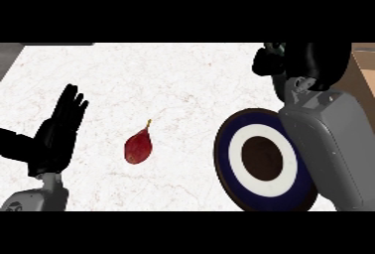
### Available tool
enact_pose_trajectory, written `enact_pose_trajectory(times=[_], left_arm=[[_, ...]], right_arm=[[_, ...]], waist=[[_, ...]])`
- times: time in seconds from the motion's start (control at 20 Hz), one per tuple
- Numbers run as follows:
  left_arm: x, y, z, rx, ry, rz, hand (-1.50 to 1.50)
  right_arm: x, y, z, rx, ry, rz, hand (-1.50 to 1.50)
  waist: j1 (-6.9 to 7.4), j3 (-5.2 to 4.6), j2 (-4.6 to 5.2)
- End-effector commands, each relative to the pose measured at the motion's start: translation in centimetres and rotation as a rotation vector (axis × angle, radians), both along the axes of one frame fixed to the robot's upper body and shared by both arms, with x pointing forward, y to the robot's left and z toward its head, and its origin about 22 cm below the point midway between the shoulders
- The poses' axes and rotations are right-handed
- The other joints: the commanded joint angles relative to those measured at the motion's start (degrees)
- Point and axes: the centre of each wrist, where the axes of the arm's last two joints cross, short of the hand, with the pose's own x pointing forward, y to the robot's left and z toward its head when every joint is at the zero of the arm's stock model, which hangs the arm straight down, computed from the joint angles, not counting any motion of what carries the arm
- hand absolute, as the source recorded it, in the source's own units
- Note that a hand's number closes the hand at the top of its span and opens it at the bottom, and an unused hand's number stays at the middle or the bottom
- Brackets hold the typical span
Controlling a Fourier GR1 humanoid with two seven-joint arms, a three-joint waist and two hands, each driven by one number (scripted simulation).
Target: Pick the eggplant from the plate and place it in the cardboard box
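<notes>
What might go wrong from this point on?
The right hand sits by the cardboard box, which shows only at the view's edge. No eggplant is visible, so a release might land outside it. The right forearm overlaps the plate at its rim, so pulling back could nudge it.

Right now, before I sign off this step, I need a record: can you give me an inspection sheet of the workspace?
Surface: white marbled counter, no spill seen.
Job's things: round plate with navy rim, white ring and dark centre, nothing on it; brown cardboard box at the right edge, mostly cut off; eggplant not visible.
Clutter: dark red teardrop-shaped fruit with a short stalk, lying left of the plate.
Hands: black left hand open, fingers up, at the left; black right hand by the box, contents hidden.
Cables: nothing seen.
Surroundings: grey strip, top left.
</notes>
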Motion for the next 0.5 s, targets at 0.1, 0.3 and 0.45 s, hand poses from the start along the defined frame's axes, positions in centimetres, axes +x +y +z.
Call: enact_pose_trajectory(times=[0.1,0.3,0.45], left_arm=[[-1.4,-0.5,1.1,0.014,-0.013,0.010,0.00],[-0.4,1.2,0.7,-0.013,-0.002,-0.010,0.00],[0.7,-0.1,1.2,-0.001,0.000,-0.014,0.00]], right_arm=[[-0.5,-6.3,0.2,0.020,0.047,-0.109,1.50],[1.5,-10.6,2.0,0.048,0.010,-0.166,1.50],[2.6,-14.3,0.6,-0.044,0.027,-0.249,1.50]], waist=[[0.08,0.03,-0.09],[0.42,0.01,0.12],[0.49,0.01,0.29]])
